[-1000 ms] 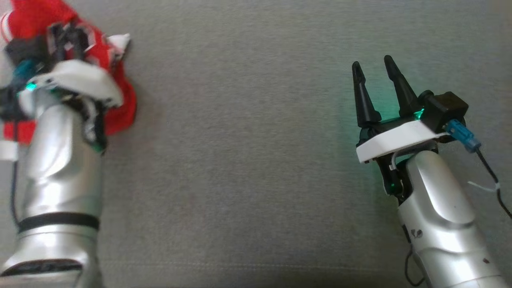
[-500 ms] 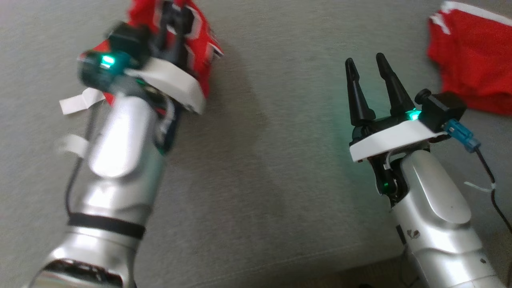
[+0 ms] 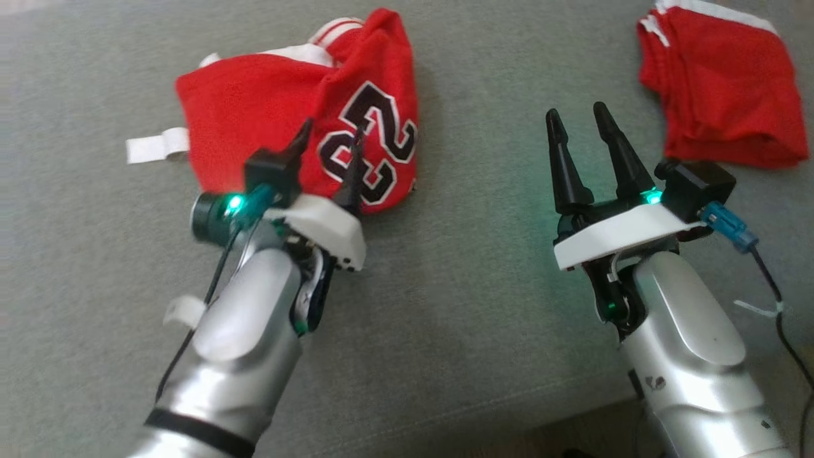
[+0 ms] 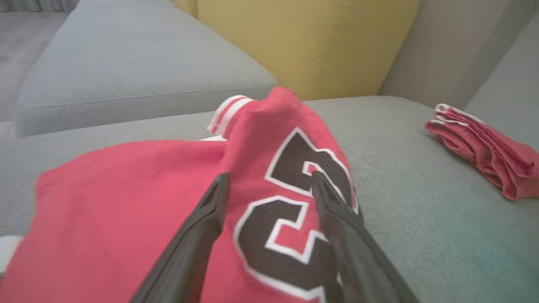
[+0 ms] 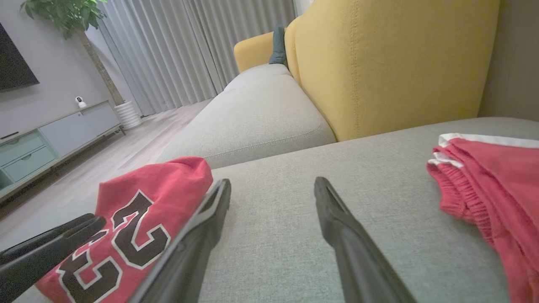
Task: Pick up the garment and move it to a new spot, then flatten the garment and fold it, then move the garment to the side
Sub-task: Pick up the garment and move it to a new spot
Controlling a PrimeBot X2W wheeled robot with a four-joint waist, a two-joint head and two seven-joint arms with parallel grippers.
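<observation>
Left tool (image 3: 332, 127) and right tool (image 3: 575, 109), jaws wide apart, both empty.

The grey seat cushion (image 3: 483, 356) is carrying two items. A crumpled red jersey (image 3: 254, 108) bearing a black number is lying on its left portion. A folded red garment (image 3: 718, 95) with white trim is lying at the far right, well apart.

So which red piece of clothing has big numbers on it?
The crumpled red jersey on the left: it carries black, white-edged numerals. The folded red garment on the right shows just white trim.
</observation>
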